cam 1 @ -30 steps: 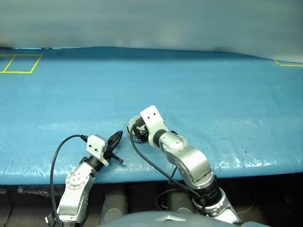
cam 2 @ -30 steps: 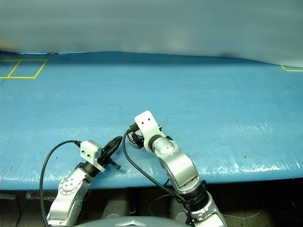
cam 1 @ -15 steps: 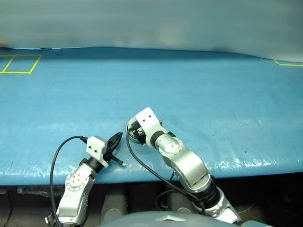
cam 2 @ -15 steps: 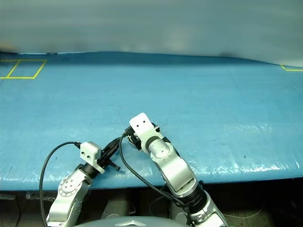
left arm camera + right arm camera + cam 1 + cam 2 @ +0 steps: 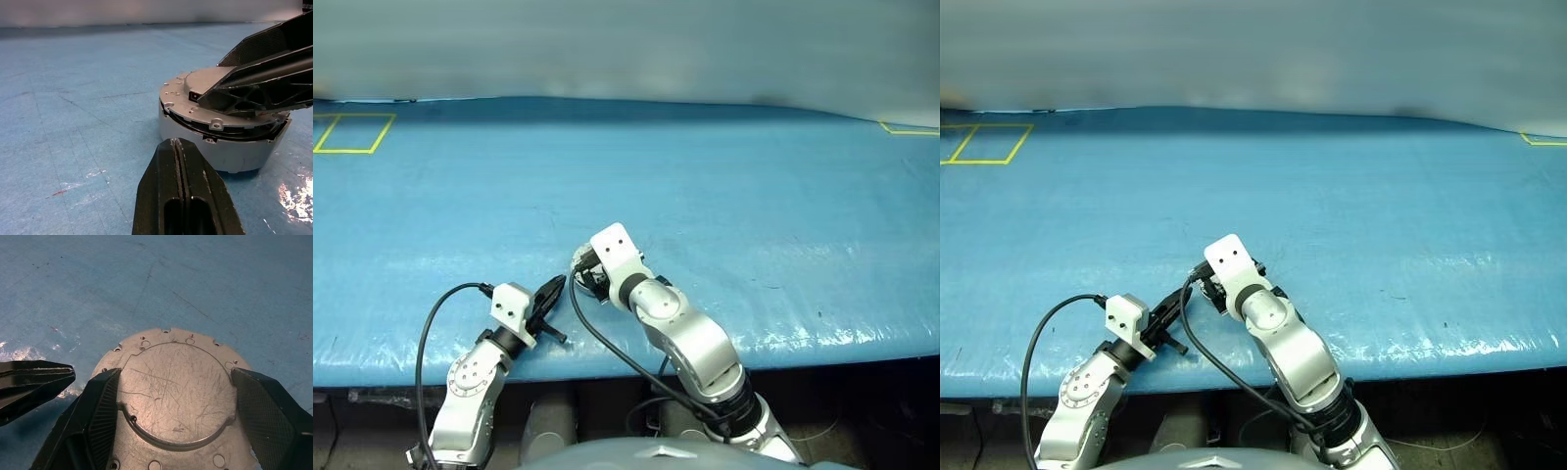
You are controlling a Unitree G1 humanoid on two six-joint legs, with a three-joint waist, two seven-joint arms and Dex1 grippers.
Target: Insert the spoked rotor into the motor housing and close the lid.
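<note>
The motor housing point(image 5: 220, 152), a round grey cup, stands on the blue table near its front edge. The lid point(image 5: 176, 391), a grey disc with a raised centre circle, lies nearly flat on top of it, with a thin dark gap under its rim. The spoked rotor is hidden. My right gripper point(image 5: 175, 372) is closed on the lid's raised centre circle, one finger at each side. My left gripper point(image 5: 174, 142) is shut and empty, pointing level at the housing's side a short way off. In the left eye view both grippers meet near the housing point(image 5: 579, 262).
The blue sheet covers the whole table point(image 5: 724, 186). Yellow tape squares mark the far left corner point(image 5: 357, 132) and the far right point(image 5: 906, 127). The table's front edge point(image 5: 822, 343) runs just behind both wrists. A black cable point(image 5: 426, 323) loops from the left wrist.
My right forearm has swung slightly to the left while its gripper stays over the lid. The left arm has kept still.
</note>
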